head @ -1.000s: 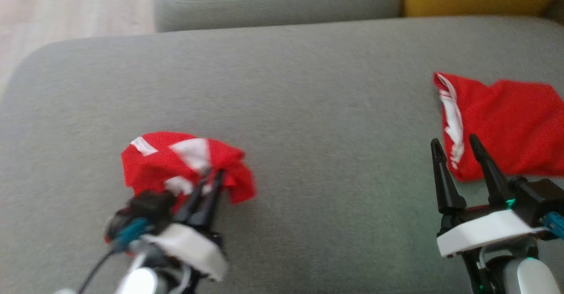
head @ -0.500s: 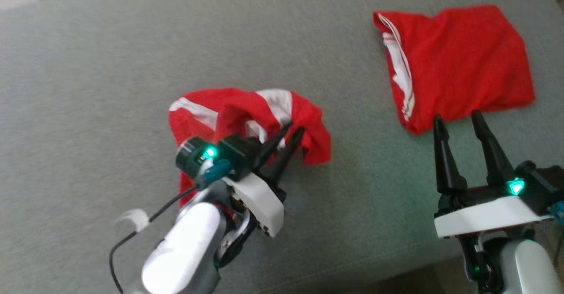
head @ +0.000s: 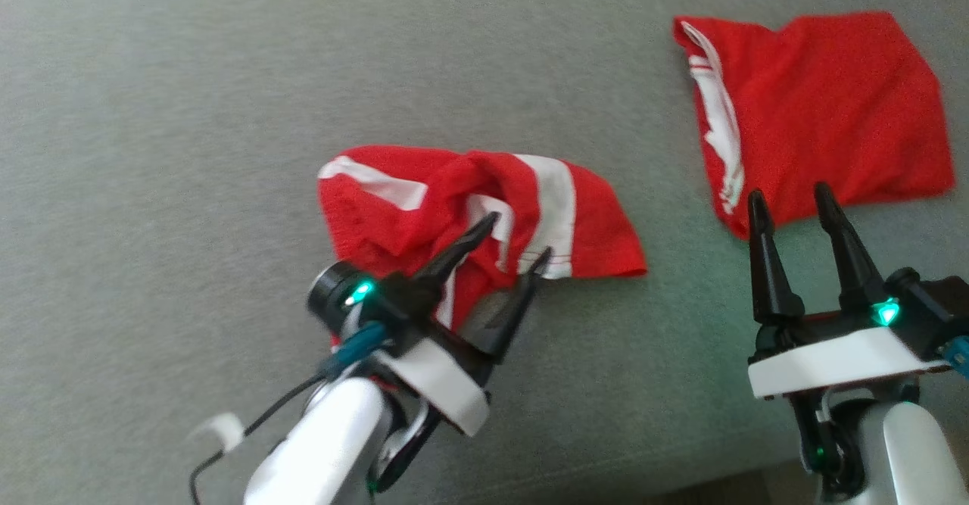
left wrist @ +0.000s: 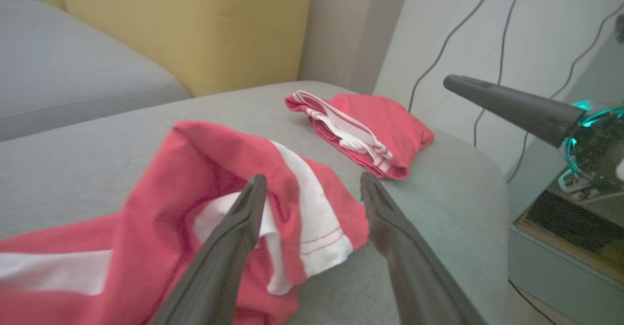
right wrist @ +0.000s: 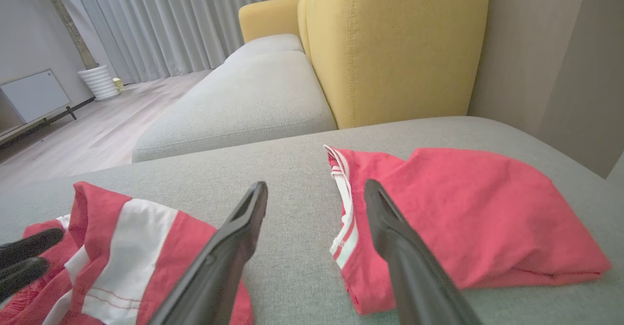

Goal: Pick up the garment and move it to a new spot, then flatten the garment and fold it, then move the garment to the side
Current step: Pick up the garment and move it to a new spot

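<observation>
My left claw (head: 518,238) is spread wide, gripping nothing. The crumpled red garment (head: 590,229) sits right under the tips, near part hidden behind my wrist. Right claw (head: 788,196) is wide too.

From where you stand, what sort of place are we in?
Most likely a home living room: a grey sofa with a yellow backrest, floor-length curtains and a wood floor.
</observation>
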### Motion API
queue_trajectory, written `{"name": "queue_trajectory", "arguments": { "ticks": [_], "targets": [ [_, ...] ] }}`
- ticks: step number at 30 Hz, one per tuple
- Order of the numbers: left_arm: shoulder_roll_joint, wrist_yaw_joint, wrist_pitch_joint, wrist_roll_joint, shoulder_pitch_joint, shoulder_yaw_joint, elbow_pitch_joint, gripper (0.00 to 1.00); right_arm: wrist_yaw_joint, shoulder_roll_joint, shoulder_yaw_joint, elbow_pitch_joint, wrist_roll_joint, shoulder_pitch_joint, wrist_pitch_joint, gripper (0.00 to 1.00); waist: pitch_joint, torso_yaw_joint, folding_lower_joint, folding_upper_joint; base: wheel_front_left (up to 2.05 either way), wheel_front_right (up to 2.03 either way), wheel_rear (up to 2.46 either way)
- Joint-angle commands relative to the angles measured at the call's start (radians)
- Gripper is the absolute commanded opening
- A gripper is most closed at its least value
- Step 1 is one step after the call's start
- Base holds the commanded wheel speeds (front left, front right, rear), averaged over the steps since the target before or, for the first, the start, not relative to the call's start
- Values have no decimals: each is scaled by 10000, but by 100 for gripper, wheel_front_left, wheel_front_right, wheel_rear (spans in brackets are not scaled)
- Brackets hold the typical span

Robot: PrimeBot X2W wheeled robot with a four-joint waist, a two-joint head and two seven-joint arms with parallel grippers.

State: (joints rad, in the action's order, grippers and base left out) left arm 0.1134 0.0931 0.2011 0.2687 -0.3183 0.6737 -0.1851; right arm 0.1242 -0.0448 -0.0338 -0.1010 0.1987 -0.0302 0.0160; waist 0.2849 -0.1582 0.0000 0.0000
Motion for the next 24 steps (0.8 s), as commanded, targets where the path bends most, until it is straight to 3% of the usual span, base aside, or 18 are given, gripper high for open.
{"name": "queue_trajectory", "arguments": {
  "ticks": [1, 10, 16, 19, 24],
  "targets": [
    [92, -136, 154, 97, 36, -459, 440, 100, 65, -55, -192, -344, -87, -189, -32, 100, -399, 452, 0, 0, 0, 0, 0],
    [454, -1476, 518, 684, 984, -2256, 982, 100, 65, -55, -104, -474, -448, 96, -463, 100, -1330, 1630, 0, 0, 0, 0, 0],
    [984, -2046, 583, 969, 1548, -3539, 1035, 100, 65, -55, -90, -520, -565, 311, -652, 100, -1681, 2085, 0, 0, 0, 0, 0],
    [1270, -2124, 595, 1126, 1880, -4069, 1131, 100, 65, -55, -95, -533, -705, 422, -715, 100, -1848, 2211, 0, 0, 0, 0, 0],
    [1640, -1892, 602, 1488, 2579, -4587, 1299, 100, 65, -55, -98, -518, -688, 677, -749, 100, -2150, 2265, 0, 0, 0, 0, 0]
  ]
}}
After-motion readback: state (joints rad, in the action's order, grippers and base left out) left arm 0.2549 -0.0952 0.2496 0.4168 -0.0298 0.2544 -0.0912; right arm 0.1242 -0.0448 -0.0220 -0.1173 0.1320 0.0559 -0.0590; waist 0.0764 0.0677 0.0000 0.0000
